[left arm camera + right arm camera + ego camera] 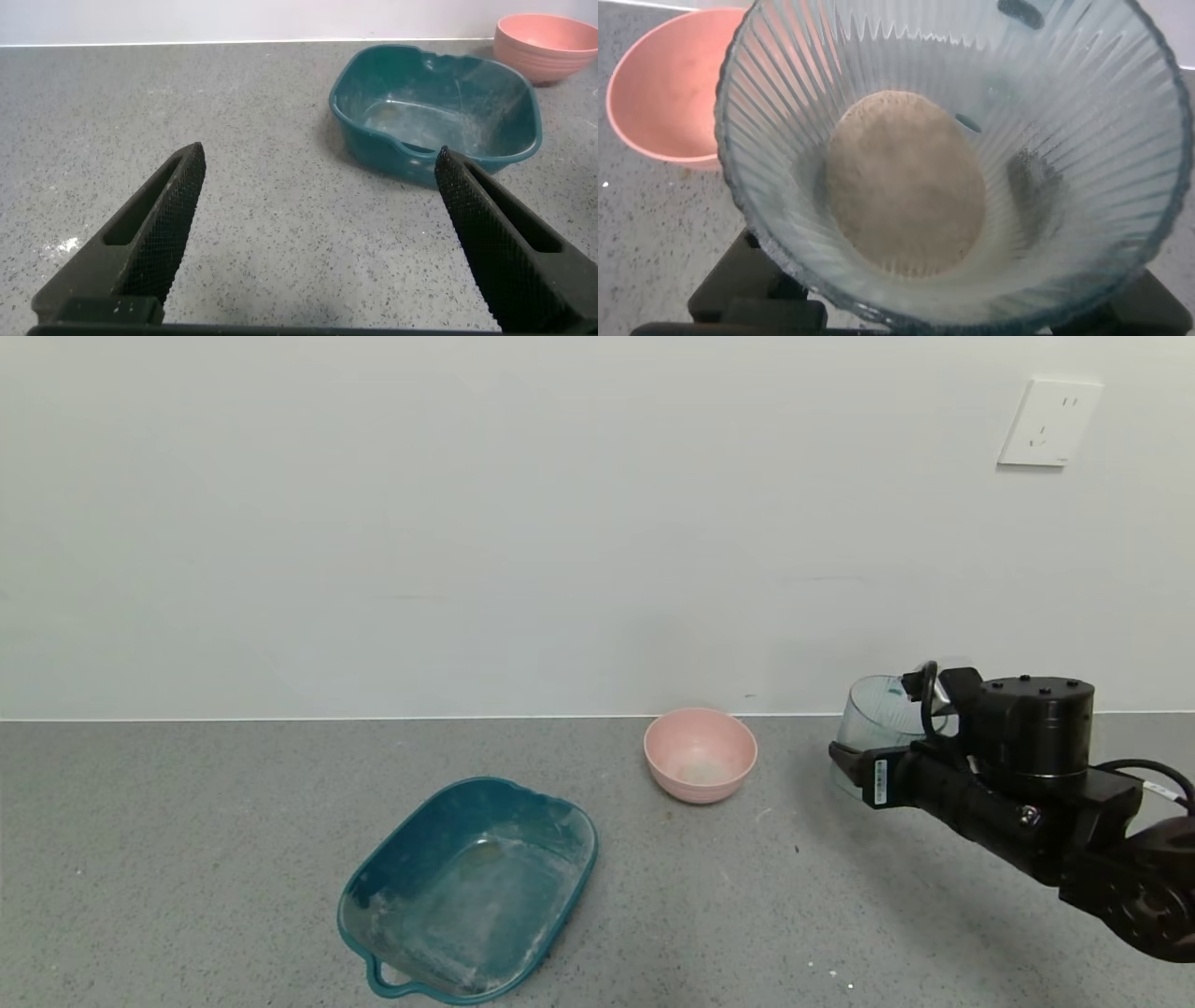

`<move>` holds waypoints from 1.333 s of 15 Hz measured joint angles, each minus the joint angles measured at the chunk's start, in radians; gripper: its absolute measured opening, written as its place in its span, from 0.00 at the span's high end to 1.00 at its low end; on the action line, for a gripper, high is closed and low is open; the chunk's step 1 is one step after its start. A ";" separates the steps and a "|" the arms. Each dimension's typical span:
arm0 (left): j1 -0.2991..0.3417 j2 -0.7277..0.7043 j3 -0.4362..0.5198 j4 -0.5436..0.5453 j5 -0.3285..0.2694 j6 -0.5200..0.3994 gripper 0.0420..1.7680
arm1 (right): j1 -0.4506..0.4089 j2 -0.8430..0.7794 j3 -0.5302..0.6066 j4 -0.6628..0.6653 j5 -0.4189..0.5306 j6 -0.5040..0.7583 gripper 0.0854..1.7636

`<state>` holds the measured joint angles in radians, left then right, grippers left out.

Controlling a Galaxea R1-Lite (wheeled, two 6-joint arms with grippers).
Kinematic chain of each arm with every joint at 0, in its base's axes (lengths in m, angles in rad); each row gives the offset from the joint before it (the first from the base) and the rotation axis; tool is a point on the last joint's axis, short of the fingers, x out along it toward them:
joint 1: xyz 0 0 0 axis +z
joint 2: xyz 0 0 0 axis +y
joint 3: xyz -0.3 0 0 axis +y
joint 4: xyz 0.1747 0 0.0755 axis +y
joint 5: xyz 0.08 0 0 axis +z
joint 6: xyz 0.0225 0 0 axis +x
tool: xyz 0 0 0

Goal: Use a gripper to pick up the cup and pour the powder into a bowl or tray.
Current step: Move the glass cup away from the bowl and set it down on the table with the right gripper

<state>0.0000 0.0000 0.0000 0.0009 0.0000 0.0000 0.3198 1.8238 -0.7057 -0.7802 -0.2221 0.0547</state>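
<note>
Head cam high, facing wall. Left wrist cam low, near counter, shares teal tray (434,112) and pink bowl (700,754) with head. Right wrist cam close over cup (952,159).

I saw a teal rectangular tray (471,891) lying on the grey speckled countertop (187,859), its loop handle toward me and whitish dust smeared across its inside. Behind the counter rose a plain white wall (467,523), with a white power socket (1049,423) mounted high on the right side.
</note>
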 joint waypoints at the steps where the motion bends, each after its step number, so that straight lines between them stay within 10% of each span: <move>1: 0.000 0.000 0.000 0.000 0.000 0.000 0.00 | -0.001 0.024 0.016 -0.064 -0.001 0.004 0.25; 20: 0.000 0.000 0.000 0.001 0.000 0.000 0.00 | -0.035 0.394 0.053 -0.430 0.005 0.061 0.25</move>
<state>0.0000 0.0000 0.0000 0.0017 0.0000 0.0000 0.2847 2.2177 -0.6528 -1.2102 -0.2174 0.1160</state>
